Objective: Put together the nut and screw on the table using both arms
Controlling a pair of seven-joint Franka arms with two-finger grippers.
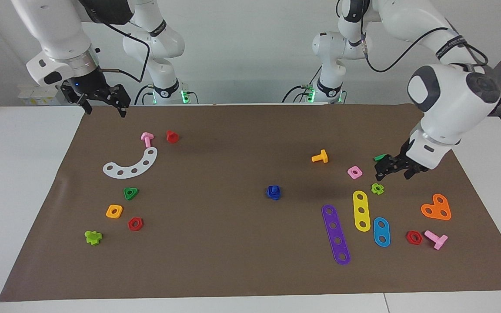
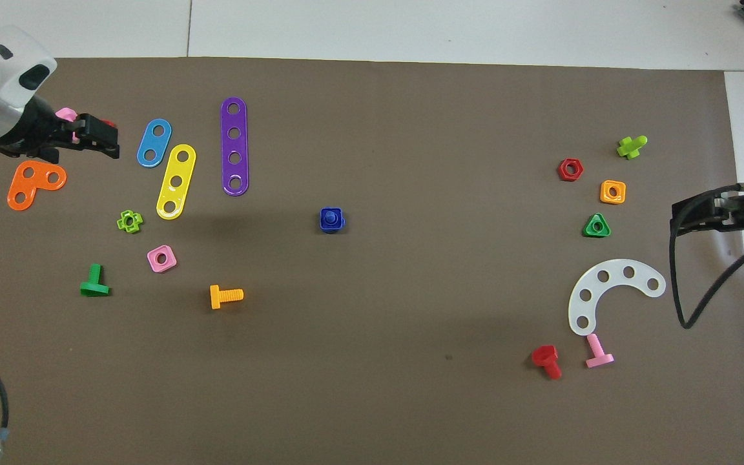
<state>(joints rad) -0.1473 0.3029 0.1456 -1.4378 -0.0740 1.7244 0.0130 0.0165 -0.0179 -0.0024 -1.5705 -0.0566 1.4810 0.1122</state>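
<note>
The blue nut lies on the brown mat near the middle of the table. The blue screw sits in it, so the two make one blue piece. In the overhead view the nut is a blue square with the screw at its centre. My left gripper is open and empty, up in the air toward the left arm's end, well apart from the blue piece. My right gripper is open and empty, raised over the mat's edge at the right arm's end.
Purple, yellow and blue strips, a pink nut, an orange bolt and an orange plate lie toward the left arm's end. A white curved strip and small nuts and bolts lie toward the right arm's end.
</note>
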